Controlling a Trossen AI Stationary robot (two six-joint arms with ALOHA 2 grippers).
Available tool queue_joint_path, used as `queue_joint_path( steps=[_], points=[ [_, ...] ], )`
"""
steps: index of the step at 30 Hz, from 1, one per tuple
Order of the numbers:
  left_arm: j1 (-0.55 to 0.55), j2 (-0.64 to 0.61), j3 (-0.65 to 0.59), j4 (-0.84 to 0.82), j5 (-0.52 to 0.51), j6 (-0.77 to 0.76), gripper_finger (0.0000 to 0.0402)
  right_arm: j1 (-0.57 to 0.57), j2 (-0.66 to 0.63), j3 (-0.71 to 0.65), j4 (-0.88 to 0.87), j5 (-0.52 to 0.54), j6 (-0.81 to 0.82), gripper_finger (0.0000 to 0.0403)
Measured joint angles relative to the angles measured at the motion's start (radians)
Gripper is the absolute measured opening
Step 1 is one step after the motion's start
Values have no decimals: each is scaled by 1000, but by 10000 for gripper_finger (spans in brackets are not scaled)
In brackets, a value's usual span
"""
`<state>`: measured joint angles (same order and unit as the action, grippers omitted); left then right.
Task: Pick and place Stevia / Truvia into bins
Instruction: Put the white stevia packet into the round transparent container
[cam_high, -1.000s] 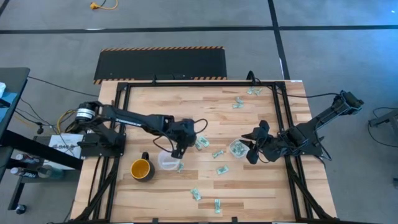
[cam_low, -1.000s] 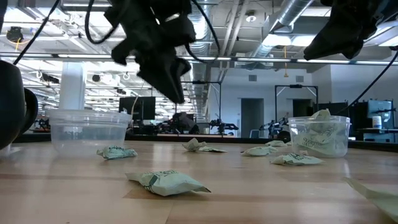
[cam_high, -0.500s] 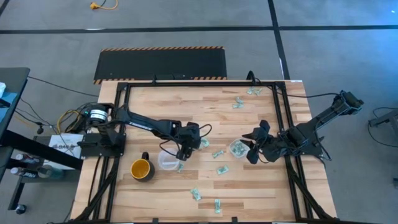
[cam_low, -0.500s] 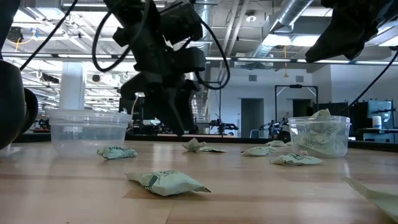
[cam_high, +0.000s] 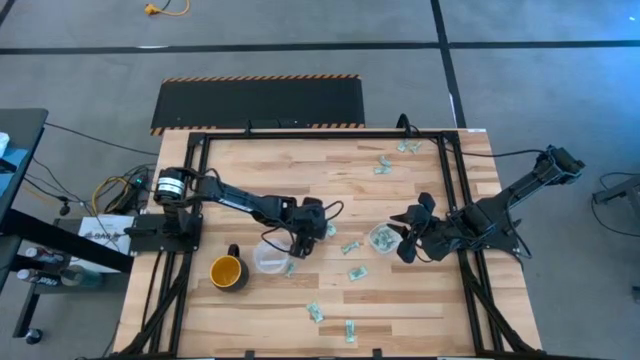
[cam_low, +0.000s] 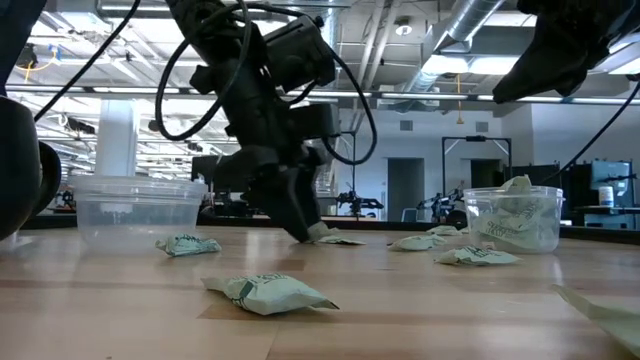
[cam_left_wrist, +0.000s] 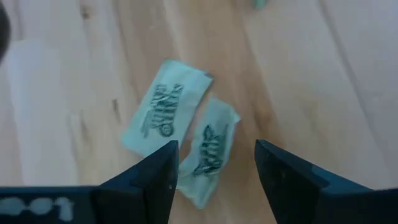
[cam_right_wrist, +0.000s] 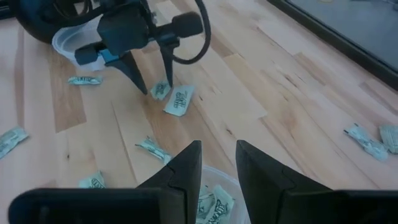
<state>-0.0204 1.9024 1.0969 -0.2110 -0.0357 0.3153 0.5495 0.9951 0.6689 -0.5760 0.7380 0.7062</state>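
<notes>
Item: pick step, in progress. Left gripper (cam_left_wrist: 211, 163), jaws wide, is straddling a pale green-and-white paper sachet (cam_left_wrist: 210, 148) lying flat on the wooden table (cam_high: 300, 170), beside a second sachet (cam_left_wrist: 163, 109). Next: closing, lifting, carrying to the clear plastic cup (cam_high: 268, 258) nearby. Right gripper (cam_right_wrist: 217, 163), jaws narrowly parted and empty, is hovering over the other cup (cam_high: 382, 238).

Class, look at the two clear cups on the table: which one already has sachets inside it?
The cup beside the right end effector holds sachets. The other cup, next to the yellow mug, looks empty.
</notes>
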Motion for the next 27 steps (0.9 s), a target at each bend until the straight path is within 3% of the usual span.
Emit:
queue_joint_path(
  steps=[7,16,22,27],
  points=[
    [0,-1,0,-19,-25,-22,136,0,-7,0,0,30,-7,93],
    [-2,-1,0,-7,-33,-27,9,0,-7,-11,-1,55,-24,93],
    [-7,-10,22,-35,-33,-68,2,0,-7,-51,1,57,8,93],
    [-25,-32,116,-193,-51,-102,0,0,-7,-64,1,60,34,93]
  ],
)
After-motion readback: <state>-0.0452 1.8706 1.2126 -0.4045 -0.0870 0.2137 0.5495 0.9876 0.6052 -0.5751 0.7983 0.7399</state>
